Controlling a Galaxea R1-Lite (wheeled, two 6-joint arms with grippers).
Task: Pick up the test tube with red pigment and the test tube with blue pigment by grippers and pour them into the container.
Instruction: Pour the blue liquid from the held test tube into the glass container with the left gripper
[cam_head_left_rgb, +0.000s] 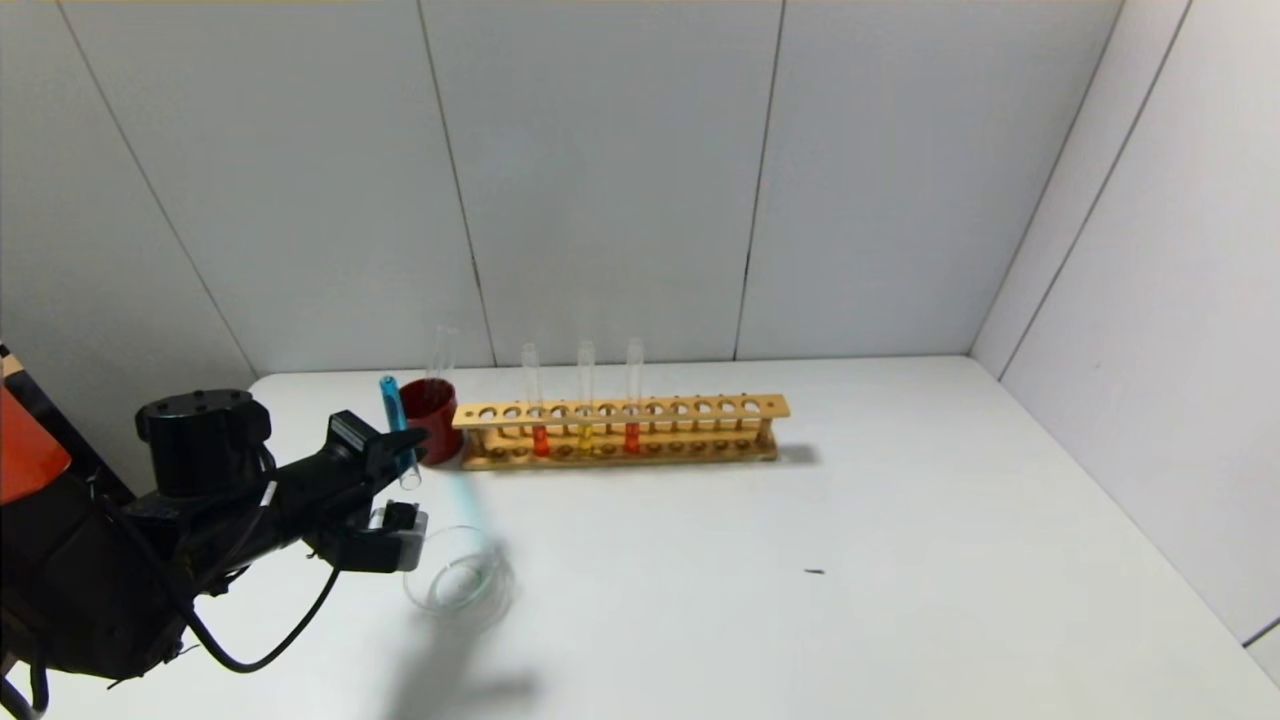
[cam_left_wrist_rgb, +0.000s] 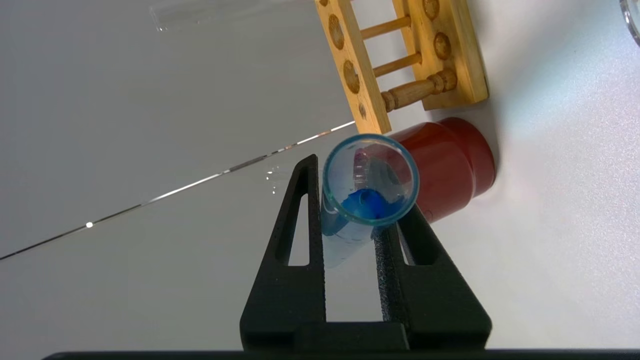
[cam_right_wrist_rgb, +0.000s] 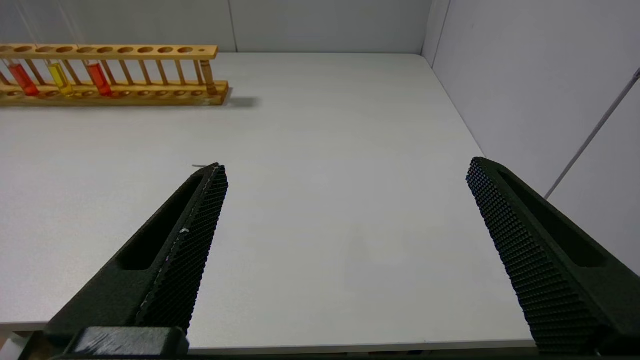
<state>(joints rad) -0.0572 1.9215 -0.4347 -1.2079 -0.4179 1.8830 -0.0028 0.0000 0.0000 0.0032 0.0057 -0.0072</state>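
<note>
My left gripper (cam_head_left_rgb: 405, 445) is shut on the test tube with blue pigment (cam_head_left_rgb: 392, 410) and holds it in the air, tilted, just in front of the dark red cup. In the left wrist view the jaws (cam_left_wrist_rgb: 357, 200) clamp the tube (cam_left_wrist_rgb: 370, 175), seen end-on with blue liquid inside. The container (cam_head_left_rgb: 455, 580), a low clear-glass dish, sits on the table below and right of that gripper. The test tube with red pigment (cam_head_left_rgb: 540, 440) stands in the wooden rack (cam_head_left_rgb: 620, 425). My right gripper (cam_right_wrist_rgb: 346, 167) is open and empty above the table's front right part, out of the head view.
A dark red cup (cam_head_left_rgb: 430, 405) with a clear tube (cam_head_left_rgb: 441, 350) stands at the rack's left end. The rack also holds a yellow tube (cam_head_left_rgb: 585, 437) and a redder tube (cam_head_left_rgb: 632, 437). White walls close the back and right. A small dark speck (cam_head_left_rgb: 815, 571) lies mid-table.
</note>
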